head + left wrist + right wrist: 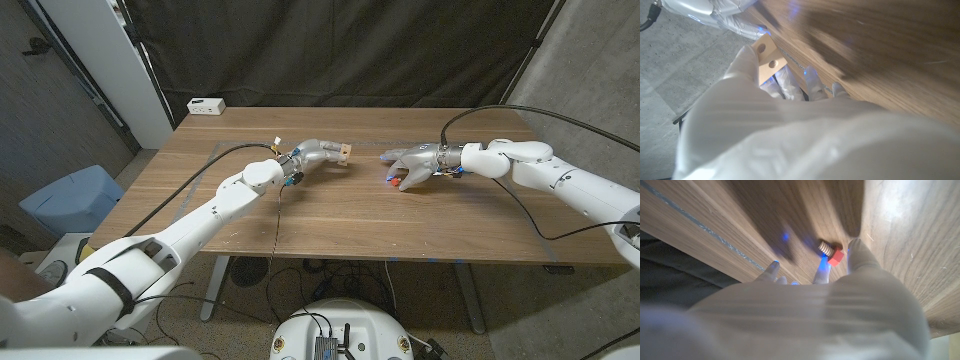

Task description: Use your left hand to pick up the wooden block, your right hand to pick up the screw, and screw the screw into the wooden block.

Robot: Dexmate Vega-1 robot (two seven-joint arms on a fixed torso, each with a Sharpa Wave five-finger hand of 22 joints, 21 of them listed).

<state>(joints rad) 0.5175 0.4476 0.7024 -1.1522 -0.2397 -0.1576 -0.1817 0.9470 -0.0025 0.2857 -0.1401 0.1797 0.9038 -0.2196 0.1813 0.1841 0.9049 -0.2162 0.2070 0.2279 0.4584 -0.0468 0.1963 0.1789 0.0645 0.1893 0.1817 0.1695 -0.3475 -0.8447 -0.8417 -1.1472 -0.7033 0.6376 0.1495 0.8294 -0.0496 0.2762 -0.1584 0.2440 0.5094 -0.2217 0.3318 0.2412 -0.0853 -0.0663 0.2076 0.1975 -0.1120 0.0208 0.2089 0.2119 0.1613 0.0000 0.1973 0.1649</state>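
slippage is the main risk — the right hand (415, 166) is low over the worktop (340, 215) with fingers spread around the red-headed screw (832, 253), which lies on the wood, not yet pinched; a glancing touch could roll it away. the left hand (318, 154) grips the wooden block (344, 153), raised, holes showing

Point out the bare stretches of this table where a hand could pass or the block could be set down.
Bare wood lies along the table near edge, in front of both hands, and at the far side right of the white box. The narrow gap between the left hand, gripping the wooden block, and the right hand at the red-headed screw is crowded.
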